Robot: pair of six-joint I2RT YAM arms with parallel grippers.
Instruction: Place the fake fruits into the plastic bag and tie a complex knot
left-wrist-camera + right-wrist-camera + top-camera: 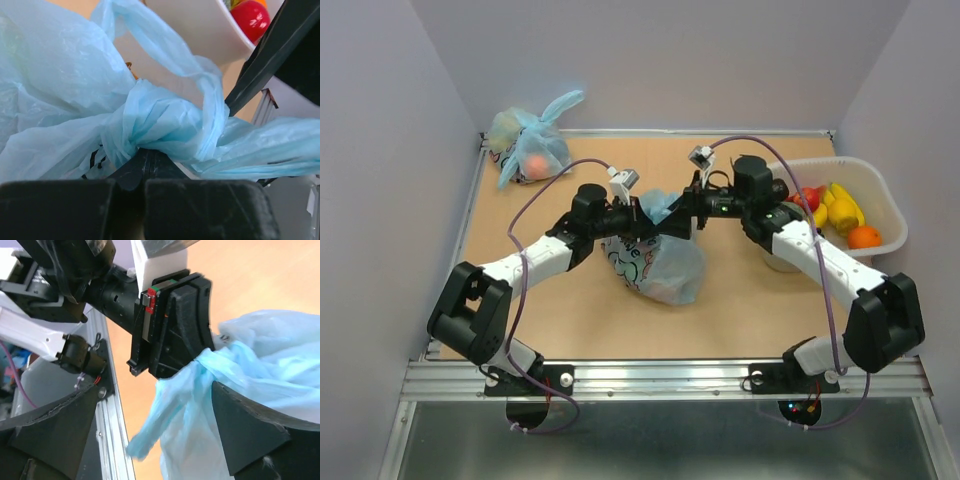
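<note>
While fake fruits (pixel 842 212) fill the tub (pixel 820 163), plastic bag (pixel 670 270) twisted shut

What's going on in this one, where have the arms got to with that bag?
Both arms meet over the plastic bag mid-table. The left gripper is shut on the bag's twisted handles just under the knot. The right gripper stands open around a loose blue end, not pinching it. Several fake fruits lie in the white bin at right, and a second tied bag sits in the far-left corner.
</note>
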